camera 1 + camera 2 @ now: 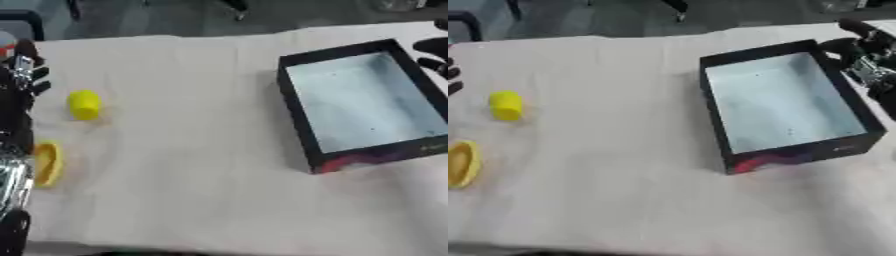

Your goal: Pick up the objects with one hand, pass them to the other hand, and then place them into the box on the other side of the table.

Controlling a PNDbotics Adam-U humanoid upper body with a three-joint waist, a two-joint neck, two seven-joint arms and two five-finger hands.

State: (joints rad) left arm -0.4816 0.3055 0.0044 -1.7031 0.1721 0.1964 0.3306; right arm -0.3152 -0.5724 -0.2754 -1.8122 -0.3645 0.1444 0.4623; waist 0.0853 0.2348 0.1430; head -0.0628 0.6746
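Left hand (19,75) sits at the desk's left edge, arm running down that side w/ silver parts lower down. Fingers look fairly straight and hold nothing, not touching either yellow thing. Right hand (866,47) is at the far right corner of the desk, just beside the box's far right corner; dark fingers point in toward the box, holding nothing, but can't tell if they're straight or curled.

Box (846,145): black walls, pale inside, open top, on the right half of the desk (623,190), turned a bit askew to the desk edges. Near wall has a reddish/purple patch at its left end. Nothing seen inside.

Two yellow things on the left side, both lying on the cloth-covered desk, well apart from the box:
- yellow block (85,104), short and stubby, nearer the far edge, near the left hand's fingers but apart from them.
- yellow dish (47,163), flatter, oval-ish w/ a rim, closer to the near edge, right at the left edge, just beside the left arm.

The two are near each other, not touching. Exact shape of either is hard to make out.
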